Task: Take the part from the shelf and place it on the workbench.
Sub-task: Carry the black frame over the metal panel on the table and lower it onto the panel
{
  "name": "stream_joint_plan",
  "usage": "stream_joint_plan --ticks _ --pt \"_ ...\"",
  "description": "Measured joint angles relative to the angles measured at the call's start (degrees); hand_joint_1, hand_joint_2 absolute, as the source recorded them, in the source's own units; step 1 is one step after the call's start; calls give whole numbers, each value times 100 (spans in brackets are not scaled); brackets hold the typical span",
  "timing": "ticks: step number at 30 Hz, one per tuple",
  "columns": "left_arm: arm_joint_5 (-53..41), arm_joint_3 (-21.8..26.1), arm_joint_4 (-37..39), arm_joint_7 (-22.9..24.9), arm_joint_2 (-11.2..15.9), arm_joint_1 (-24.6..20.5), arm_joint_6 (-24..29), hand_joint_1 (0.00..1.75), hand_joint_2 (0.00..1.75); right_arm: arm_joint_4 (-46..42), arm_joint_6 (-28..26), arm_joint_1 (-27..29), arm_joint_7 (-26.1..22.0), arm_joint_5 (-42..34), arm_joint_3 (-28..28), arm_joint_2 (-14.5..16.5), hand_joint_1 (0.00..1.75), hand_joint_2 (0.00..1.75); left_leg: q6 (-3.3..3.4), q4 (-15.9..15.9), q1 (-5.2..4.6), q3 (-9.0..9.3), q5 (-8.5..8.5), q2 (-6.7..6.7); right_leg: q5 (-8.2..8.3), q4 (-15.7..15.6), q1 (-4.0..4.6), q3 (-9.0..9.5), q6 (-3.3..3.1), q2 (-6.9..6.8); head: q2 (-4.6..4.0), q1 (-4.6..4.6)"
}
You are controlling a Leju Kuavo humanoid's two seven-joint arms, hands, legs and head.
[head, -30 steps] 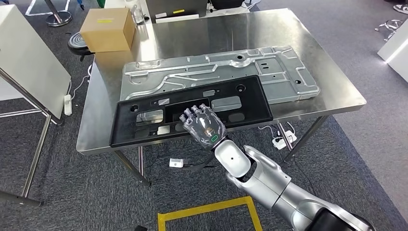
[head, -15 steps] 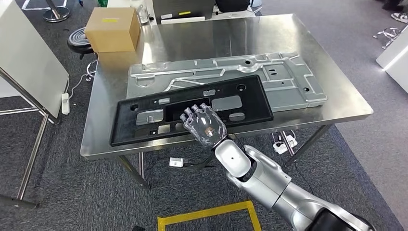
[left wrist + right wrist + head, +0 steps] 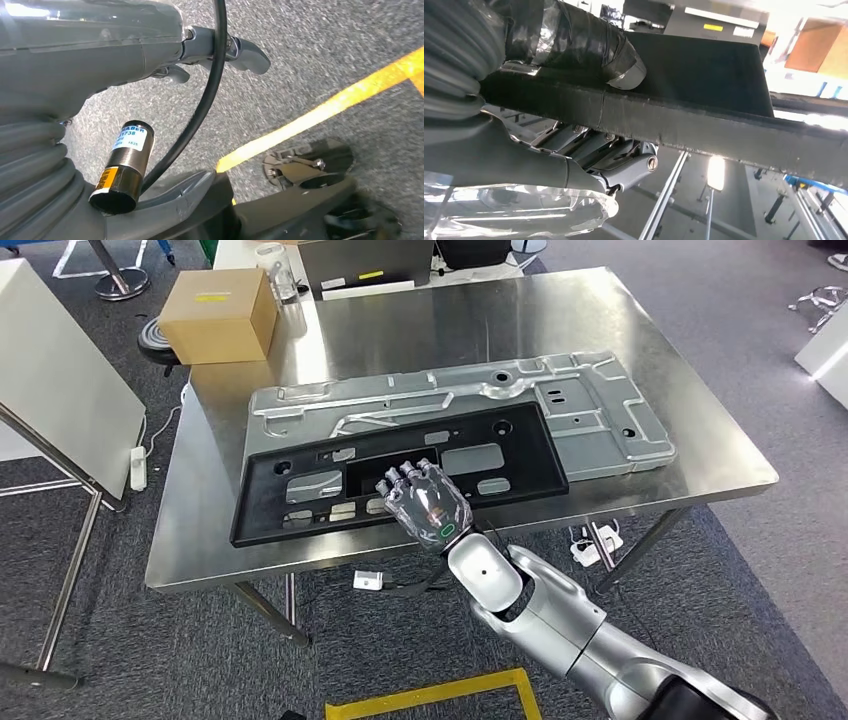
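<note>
A long black plastic panel (image 3: 400,472) with several cut-outs lies over the steel workbench (image 3: 480,320), its far edge overlapping a silver stamped metal plate (image 3: 590,400). My right hand (image 3: 425,502) grips the panel's near edge at the middle, fingers on top. In the right wrist view the thumb (image 3: 616,50) presses one face of the black panel (image 3: 704,125) and the fingers (image 3: 624,167) close on the other. My left hand (image 3: 125,55) hangs over grey carpet and holds nothing; its fingers are mostly hidden.
A cardboard box (image 3: 212,314) stands at the workbench's far left corner. A white board on a metal frame (image 3: 60,390) stands to the left. Yellow tape (image 3: 430,695) marks the carpet near my feet. Cables and a power strip (image 3: 590,540) lie under the workbench.
The camera has shifted, so the whole scene moved a little in the picture. The panel now lies slightly further over the workbench. My right hand keeps its grip on the near edge.
</note>
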Motion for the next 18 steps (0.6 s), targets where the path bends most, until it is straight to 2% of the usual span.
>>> stream_joint_plan --ticks 2,3,4,5,6,7,8,9,11,13,15,18 --pt "5 0 0 -1 0 -2 0 0 175 3 1 1 -4 0 0 1 173 175 -23 758 2 -442 -252 -1 -44 1 10 45 -34 -10 0 -1" --pt "8 0 0 -1 0 -3 1 0 175 5 1 11 -8 0 0 1 173 175 -28 962 3 -593 -246 -1 -67 2 15 72 -40 -10 0 -1" --pt "10 0 0 1 0 -4 1 0 175 6 1 19 -11 0 0 1 173 175 -27 963 2 -646 -125 -1 -94 4 19 103 -40 -5 0 -1" --pt "10 0 0 3 1 -5 0 0 175 6 1 23 -15 0 0 1 173 175 -14 721 2 -581 117 0 -125 6 22 148 -36 2 0 -2" --pt "11 0 0 6 3 -3 -1 0 175 6 1 20 -19 0 0 1 173 175 11 326 -1 -438 404 0 -162 8 24 197 -27 9 0 -1" --pt "11 0 2 9 8 -1 -1 0 175 7 1 10 -19 0 0 1 173 175 41 -50 -15 -282 616 1 -198 11 34 235 -10 15 0 0" --pt "11 0 4 9 13 -3 -1 0 175 7 1 -2 -18 0 0 1 173 175 76 -370 -31 -144 740 1 -225 15 40 253 13 21 0 -1" --pt "11 -1 6 9 17 -10 -1 0 175 5 -1 -12 -17 0 0 1 173 175 105 -548 -48 -69 754 -1 -241 19 45 250 37 20 0 1" --pt "11 -2 9 9 20 -15 -1 0 175 4 -3 -15 -18 0 0 1 173 175 148 -659 -64 -20 676 -9 -249 2 45 237 89 15 0 1" --pt "11 -2 9 9 19 -2 -1 0 175 1 -5 -14 -19 0 0 2 173 175 189 -734 -26 29 669 -13 -289 20 47 237 149 5 0 2" --pt "9 -2 9 8 19 -4 0 0 175 -3 -5 -30 -18 0 0 3 173 175 236 -799 9 99 663 -10 -450 347 44 78 206 0 0 3" --pt "9 -2 9 7 18 -24 -1 0 175 0 -6 -31 -17 0 0 1 173 175 284 -805 7 145 618 -7 -790 1252 21 -441 252 -2 0 5"
